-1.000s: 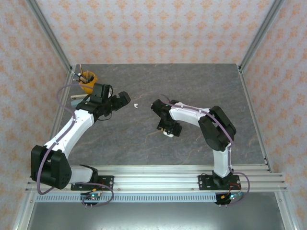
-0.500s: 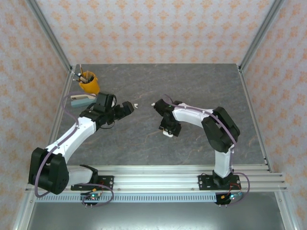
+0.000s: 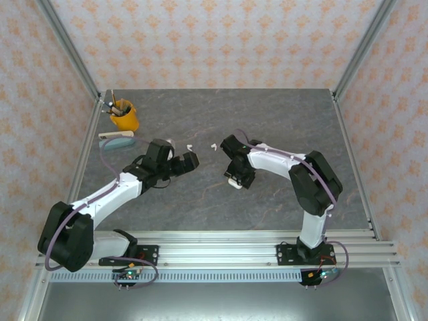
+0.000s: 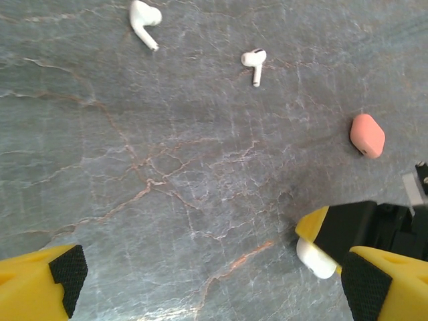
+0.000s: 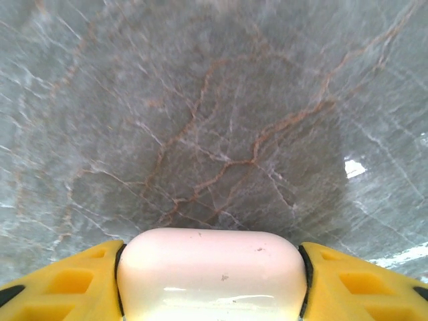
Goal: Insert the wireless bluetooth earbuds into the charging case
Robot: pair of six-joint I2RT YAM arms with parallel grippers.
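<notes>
Now the right claw (image 5: 211, 279) is clamped on the white charging case (image 5: 210, 257), with 1 yellow finger against each short end, low over the grey marble tabletop (image 5: 200, 120). I cannot tell if the case rests on the stone. From this side it looks like a closed, smooth pebble, with its long axis running across the jaws.

The left claw (image 4: 214, 277) hangs with its fingers wide apart and nothing between them. Ahead of it 2 white earbuds (image 4: 255, 59) lie flat on the tabletop, apart from each other and well apart from the case. The nearer earbud has its head away from the claw and its stem pointing back toward it. The farther earbud (image 4: 144, 19) lies slanted, its stem toward the lower right of the left wrist view. A small salmon piece (image 4: 367, 135) lies to the right; I cannot tell if it is an earbud.

Each earbud is probably very light, stiff and glossy, so it may slip or flick away under a hard pinch. I would grip gently across the stem, near the head, with the jaws square to the long axis.
</notes>
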